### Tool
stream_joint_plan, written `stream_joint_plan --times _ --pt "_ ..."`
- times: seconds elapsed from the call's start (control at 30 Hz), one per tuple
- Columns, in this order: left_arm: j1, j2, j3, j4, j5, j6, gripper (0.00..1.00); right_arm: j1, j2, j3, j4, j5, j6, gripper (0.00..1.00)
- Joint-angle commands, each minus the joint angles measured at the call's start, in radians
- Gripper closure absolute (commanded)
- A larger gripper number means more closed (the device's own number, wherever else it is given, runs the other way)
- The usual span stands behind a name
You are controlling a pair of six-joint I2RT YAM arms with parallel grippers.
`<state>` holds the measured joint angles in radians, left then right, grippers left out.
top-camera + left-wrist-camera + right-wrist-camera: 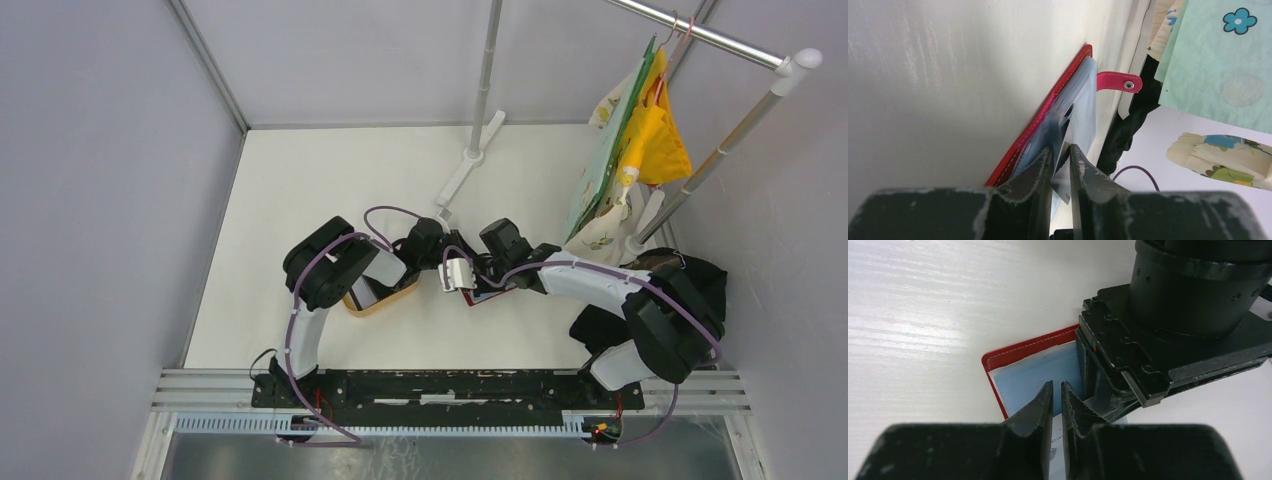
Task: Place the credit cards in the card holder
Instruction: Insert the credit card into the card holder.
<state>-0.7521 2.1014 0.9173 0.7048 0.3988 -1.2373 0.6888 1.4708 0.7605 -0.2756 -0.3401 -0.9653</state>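
My left gripper pinches the red holder. My right gripper pinches nothing.

Left gripper and right gripper sit tip to tip, jaws pinched narrow.

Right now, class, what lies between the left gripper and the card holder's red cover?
A pale credit card in the jaws, then grey-blue pocket panels; the left wrist view shows it.
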Motion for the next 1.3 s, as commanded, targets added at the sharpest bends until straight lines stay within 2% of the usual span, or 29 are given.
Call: stream_joint_plan --times 0.0,1.27 --pt "0.005 0.023 0.005 -0.003 0.001 0.045 0.74 0.012 0.007 0.007 0.033 0.052 0.005 0.84" --pt "0.005 0.028 0.003 0.010 0.011 0.042 0.70 0.014 0.059 0.069 -0.054 0.234 -0.038 0.80"
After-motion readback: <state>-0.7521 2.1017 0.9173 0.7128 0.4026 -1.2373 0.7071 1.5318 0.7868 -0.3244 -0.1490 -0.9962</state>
